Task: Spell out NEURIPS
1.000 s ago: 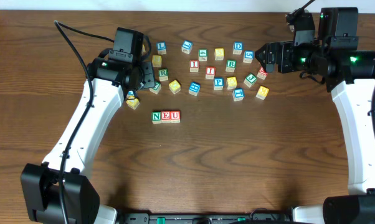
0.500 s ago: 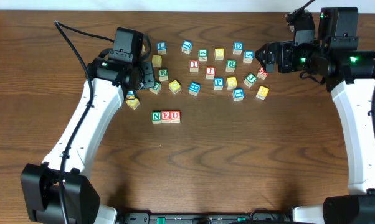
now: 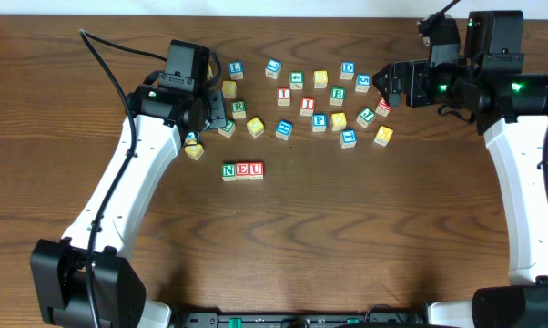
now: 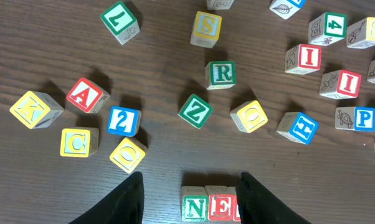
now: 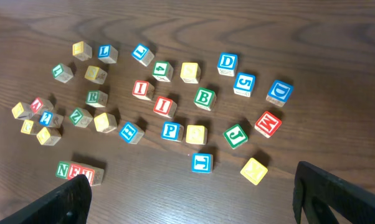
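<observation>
The left jaws were held partly open, empty, with the green R cube (image 4: 221, 74) ahead of them; the right jaws (also empty) were spread wide.

left arm (image 3: 133, 182): white forearm slants up and inward from its base, wrist bent over so the camera looks straight down. left gripper (image 4: 190, 177): jaws partway apart, both dark fingers (image 4: 122, 202) poke in from the bottom edge of the wrist view with a clear gap between them. right arm (image 3: 520, 182): rises from its base to the far edge, elbow folded, wrist turned toward table centre. right gripper (image 5: 190, 180): jaws spread wide, fingertips sit at the lower corners of its wrist view.
</observation>
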